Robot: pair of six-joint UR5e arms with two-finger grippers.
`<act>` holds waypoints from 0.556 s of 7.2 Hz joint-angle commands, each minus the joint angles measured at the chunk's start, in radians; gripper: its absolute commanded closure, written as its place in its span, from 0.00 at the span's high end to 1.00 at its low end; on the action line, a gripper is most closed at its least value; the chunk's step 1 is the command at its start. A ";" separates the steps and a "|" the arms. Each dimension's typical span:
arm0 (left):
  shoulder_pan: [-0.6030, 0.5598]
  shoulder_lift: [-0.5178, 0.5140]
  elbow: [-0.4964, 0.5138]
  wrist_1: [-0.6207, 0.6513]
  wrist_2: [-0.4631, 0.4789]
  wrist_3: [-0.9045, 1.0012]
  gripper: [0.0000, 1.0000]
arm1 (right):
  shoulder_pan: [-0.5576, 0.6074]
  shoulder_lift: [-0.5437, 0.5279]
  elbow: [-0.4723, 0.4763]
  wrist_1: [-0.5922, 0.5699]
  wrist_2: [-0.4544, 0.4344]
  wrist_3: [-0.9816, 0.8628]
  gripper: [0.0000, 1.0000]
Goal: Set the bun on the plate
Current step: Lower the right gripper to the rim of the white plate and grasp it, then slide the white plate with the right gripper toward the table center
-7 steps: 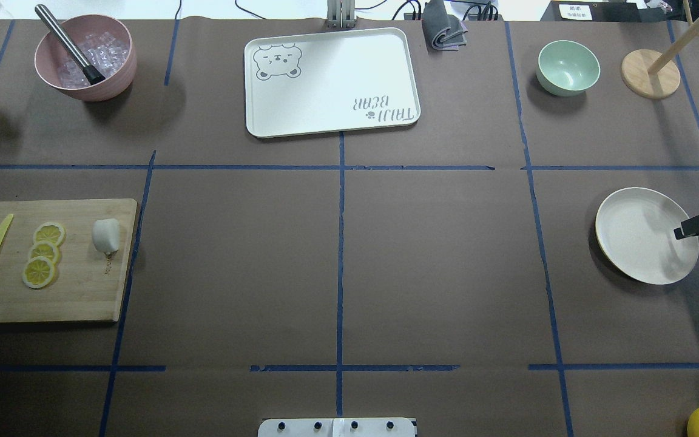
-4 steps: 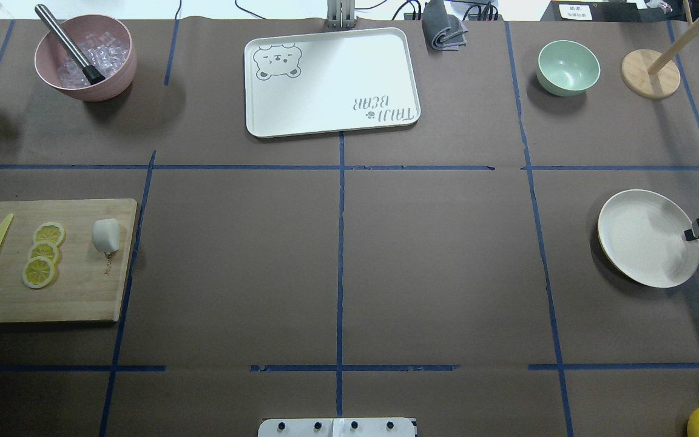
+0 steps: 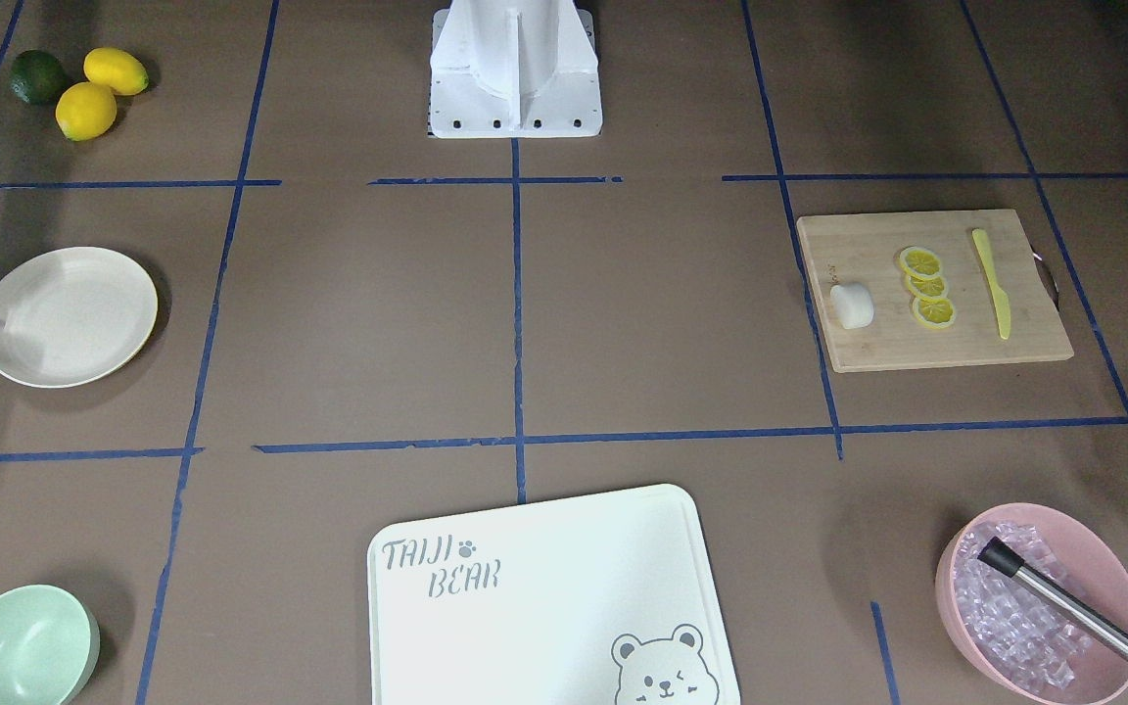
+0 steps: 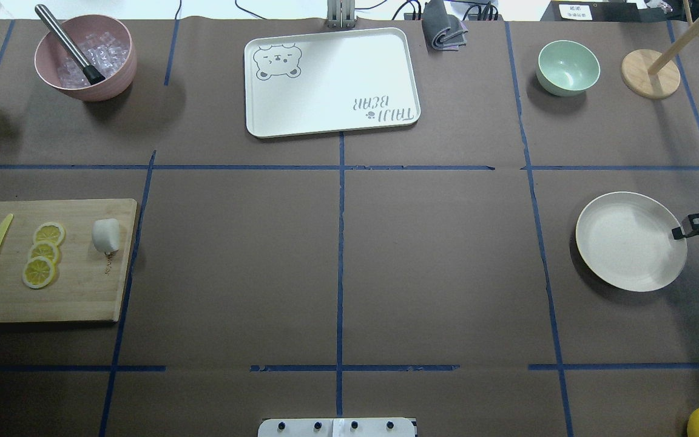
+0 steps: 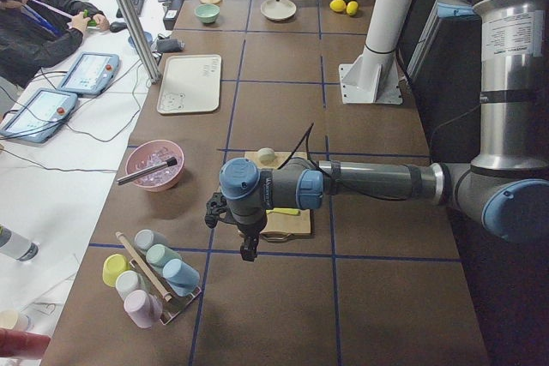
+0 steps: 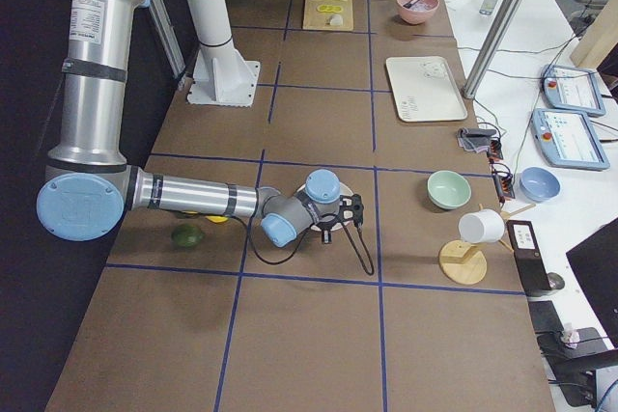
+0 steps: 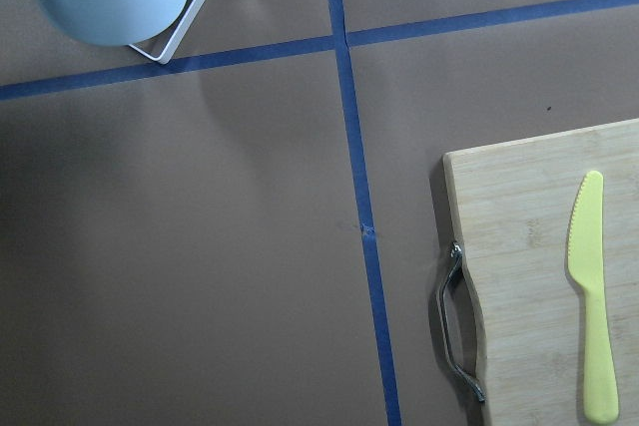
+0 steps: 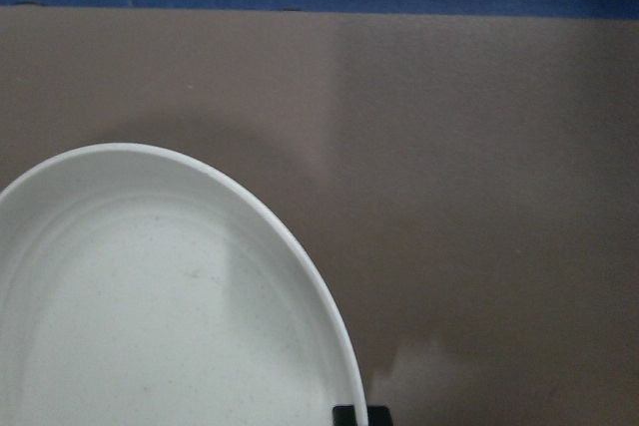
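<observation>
Open table (image 4: 337,255) between cutting board (image 4: 76,291) and plate (image 4: 622,249): unobstructed passage. Lemon slices (image 4: 43,253) flank the bun (image 4: 106,235) on one side only. My right end effector (image 4: 679,232) occupies the plate's outer rim.

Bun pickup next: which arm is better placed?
Left. The bun lies on the cutting board, and the left gripper hangs beside that board. The right gripper is at the rim of the plate, across the table.

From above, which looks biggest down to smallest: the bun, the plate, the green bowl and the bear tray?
1. bear tray
2. plate
3. green bowl
4. bun
The tray and bowl lie farther from the camera, but the differences are plain enough to rank.
</observation>
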 commanded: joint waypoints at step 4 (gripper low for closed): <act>0.000 0.000 0.000 0.000 0.000 0.000 1.00 | -0.204 0.300 0.049 -0.001 -0.066 0.554 0.00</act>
